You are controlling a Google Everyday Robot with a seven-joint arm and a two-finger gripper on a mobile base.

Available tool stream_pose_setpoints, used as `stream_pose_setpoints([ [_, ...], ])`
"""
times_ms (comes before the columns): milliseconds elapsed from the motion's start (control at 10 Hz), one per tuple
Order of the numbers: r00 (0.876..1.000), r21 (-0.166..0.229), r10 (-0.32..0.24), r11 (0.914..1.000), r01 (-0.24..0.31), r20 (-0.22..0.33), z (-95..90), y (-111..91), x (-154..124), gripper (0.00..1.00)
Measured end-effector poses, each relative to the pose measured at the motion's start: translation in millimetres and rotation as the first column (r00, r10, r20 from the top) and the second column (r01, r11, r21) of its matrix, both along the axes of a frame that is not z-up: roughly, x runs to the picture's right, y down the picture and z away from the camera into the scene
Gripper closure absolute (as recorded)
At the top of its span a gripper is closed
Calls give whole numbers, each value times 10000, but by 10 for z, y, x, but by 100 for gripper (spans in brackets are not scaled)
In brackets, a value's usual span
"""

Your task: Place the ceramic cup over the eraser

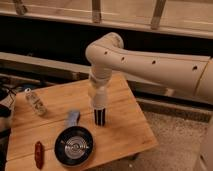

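Several things share the wooden table (127,127), so let's sweep across. Far to the left of the gripper lies the clear plastic bottle (35,102) on its side. Down-left of the gripper, near the front edge, there's the red oblong object (39,152). Closer in, just left of the gripper, sits a small blue-grey piece (73,118), and the black round pan (74,146) is below that.

Now the action. The gripper (98,104) hangs at the end of the big white arm (150,62), pointing straight down. Directly under it stands the eraser (100,117), upright, nearly touching. The pale tapered shape at the arm's lower end reads as the ceramic cup (97,92), held just above the eraser. I can't separate cup from gripper cleanly, though, and whether the grip is clenched or released I cannot tell.

My read is that the cup is poised over its target and not yet down on the table.

On handling, ceramic is stiff, smooth and chippable, with a little weight to it. It wants a firm hold across the tapered wall, not the rim, and a gentle, square descent. The eraser is light and narrow-footed — a nudge from the rim would likely topple it.
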State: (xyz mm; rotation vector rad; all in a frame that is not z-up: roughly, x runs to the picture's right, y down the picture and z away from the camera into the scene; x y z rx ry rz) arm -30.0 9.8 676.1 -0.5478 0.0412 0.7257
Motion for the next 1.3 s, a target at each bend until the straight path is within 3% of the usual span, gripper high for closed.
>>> stream_pose_setpoints([
  [300, 10000, 37, 53, 10000, -53, -26, -1, -24, -31, 95],
  [1000, 9984, -307, 533, 9981, -538, -168, 10, 132, 157, 93],
  [1300, 9980, -635, 636, 9960, -634, 14, 113, 196, 133, 66],
])
